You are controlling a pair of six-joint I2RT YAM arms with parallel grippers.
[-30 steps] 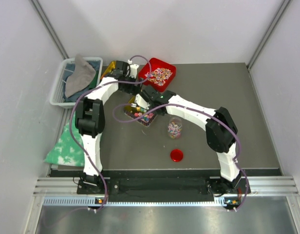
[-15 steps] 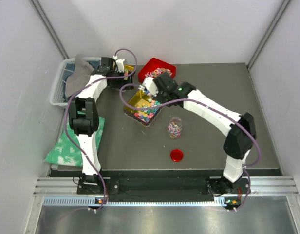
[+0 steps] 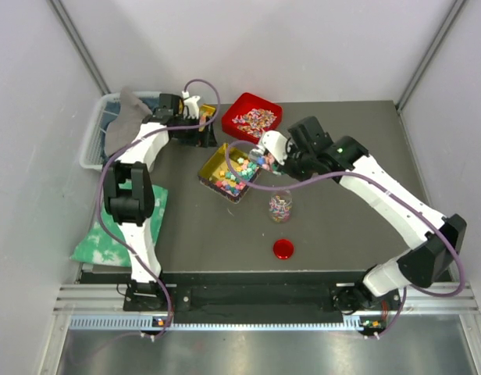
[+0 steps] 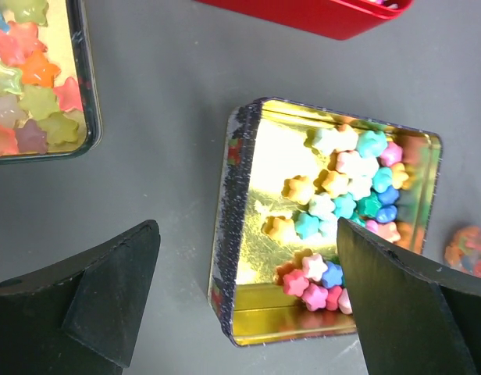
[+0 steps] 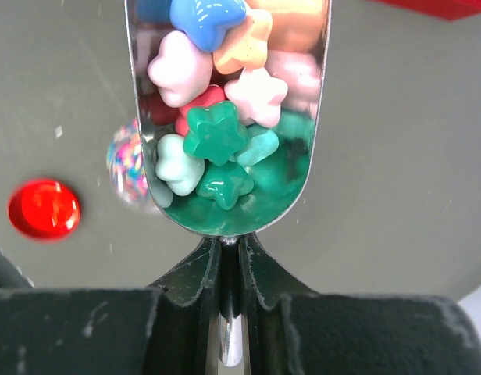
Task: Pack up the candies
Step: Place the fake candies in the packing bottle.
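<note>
My right gripper [image 5: 229, 248] is shut on the thin handle of a metal scoop [image 5: 295, 168]. The scoop carries a heap of star-shaped candies [image 5: 217, 133] in green, white, pink and blue. In the top view the scoop [image 3: 258, 157] hangs over the right edge of the gold tin [image 3: 211, 163], which holds more star candies [image 3: 234, 176]. The small clear jar [image 3: 280, 205], part filled with tiny coloured candies, stands nearer than the scoop. My left gripper [image 3: 198, 133] is open at the back left, with the gold tin [image 4: 248, 258] below its spread fingers and nothing held.
A red tray [image 3: 265, 101] of pink-white candies sits at the back. A second tin [image 4: 90, 94] of translucent star gummies lies by the left gripper. The red round lid [image 3: 283, 249] lies near the front. A basket [image 3: 93, 133] and green cloth [image 3: 106, 230] are on the left.
The right arm has swung out to the right and lifted the loaded scoop out of the gold tin. The left arm rose a little at the rear left and is still moving slowly.
</note>
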